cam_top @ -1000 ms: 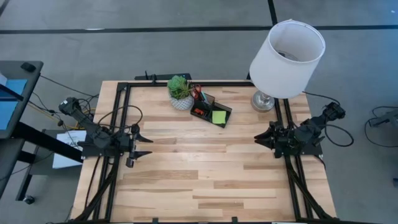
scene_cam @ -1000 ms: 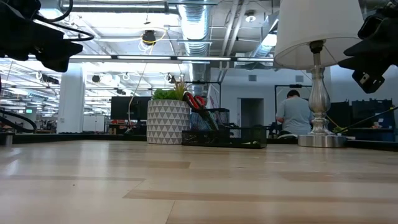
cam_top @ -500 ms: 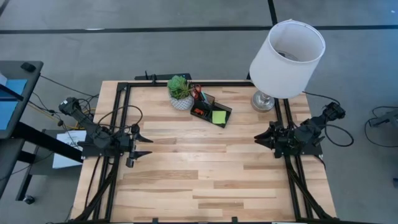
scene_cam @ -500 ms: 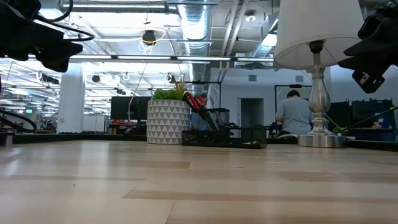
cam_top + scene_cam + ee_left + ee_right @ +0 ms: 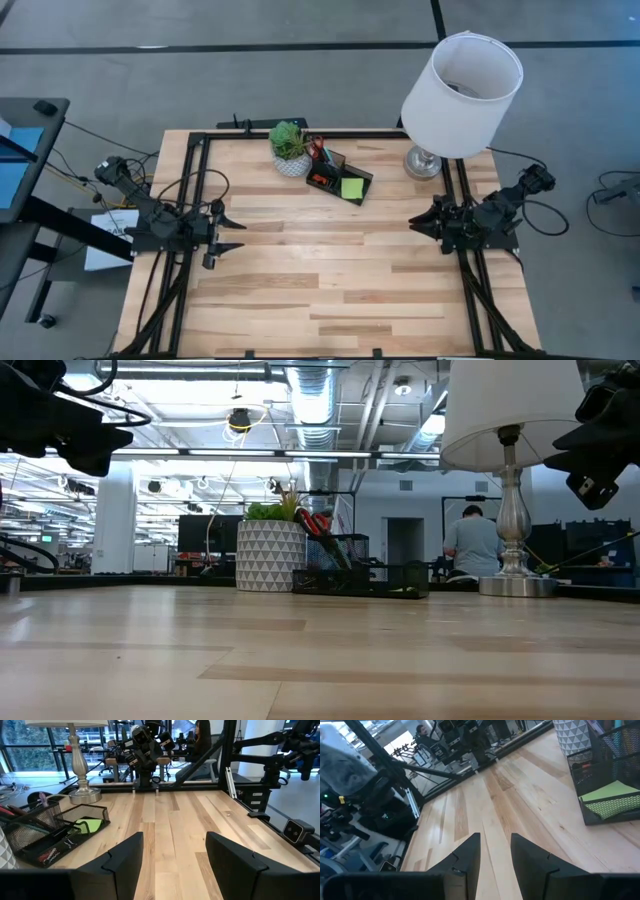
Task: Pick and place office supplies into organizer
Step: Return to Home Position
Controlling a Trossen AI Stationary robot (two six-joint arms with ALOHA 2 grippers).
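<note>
Nothing has moved; my left end effector (image 5: 232, 235), wide, and right end effector (image 5: 415, 222), narrowly parted, hang empty either side of the organizer (image 5: 330, 165), which holds the sticky-note pad (image 5: 352, 188); a careless swing might clip the lamp (image 5: 462, 95).

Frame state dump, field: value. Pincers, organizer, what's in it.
left pincer: open, empty, above table's left side
right pincer: open, empty, above table's right side
organizer: near table's far edge, between plant pot and lamp
sticky-note pad: lies in organizer's low tray
scissors: red handles stick up from taller compartment
</note>
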